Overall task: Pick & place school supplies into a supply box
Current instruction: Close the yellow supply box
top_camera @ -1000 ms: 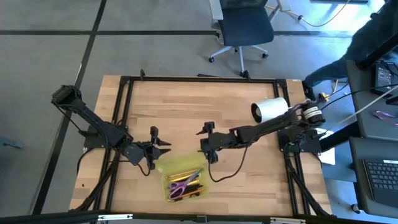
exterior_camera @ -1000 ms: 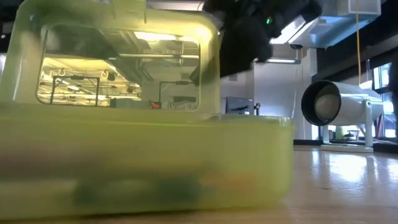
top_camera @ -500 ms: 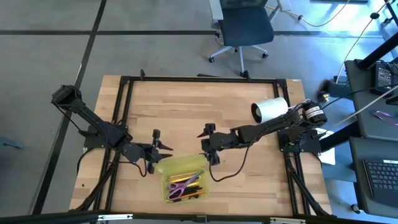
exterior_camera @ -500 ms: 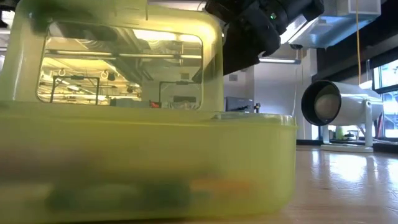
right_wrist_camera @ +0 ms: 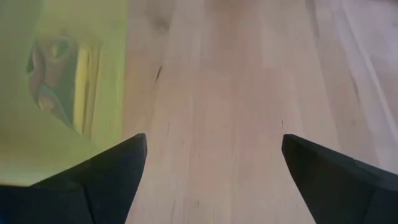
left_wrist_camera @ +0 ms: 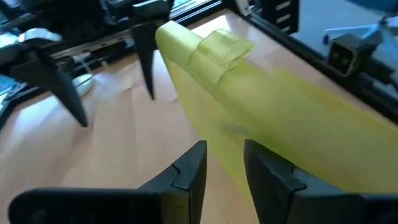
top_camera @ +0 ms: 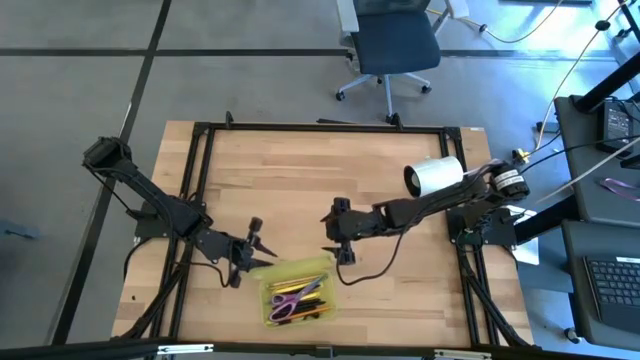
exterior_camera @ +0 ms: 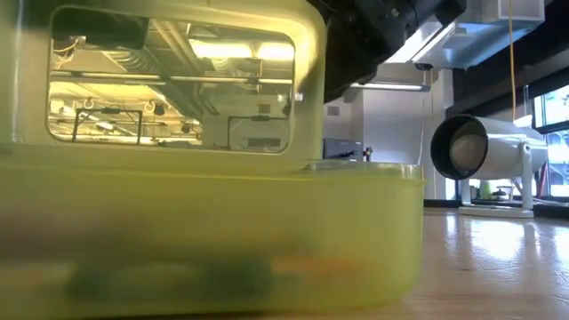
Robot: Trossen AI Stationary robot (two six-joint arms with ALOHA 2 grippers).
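Currently the supply box (top_camera: 297,291) sits near the front edge of the wooden table (top_camera: 300,180), slightly left of centre, its tray uncovered in the high view. Inside lie the school supplies (top_camera: 296,297): scissors with purple handles (top_camera: 287,307) among yellow, orange and dark pens. Its hinged lid (exterior_camera: 169,84) stands raised behind the tray in the low view.

Left gripper (top_camera: 258,256) is at the box's rear-left corner; in the left wrist view its fingers (left_wrist_camera: 186,171) are part open near the lid's thin edge, not yet grasping it.

Right gripper (top_camera: 340,256) hovers just beyond the box's rear-right corner, fingers spread wide with nothing between them, bare wood below.

A white cylinder (top_camera: 432,176) lies well apart at the right rear of the table.
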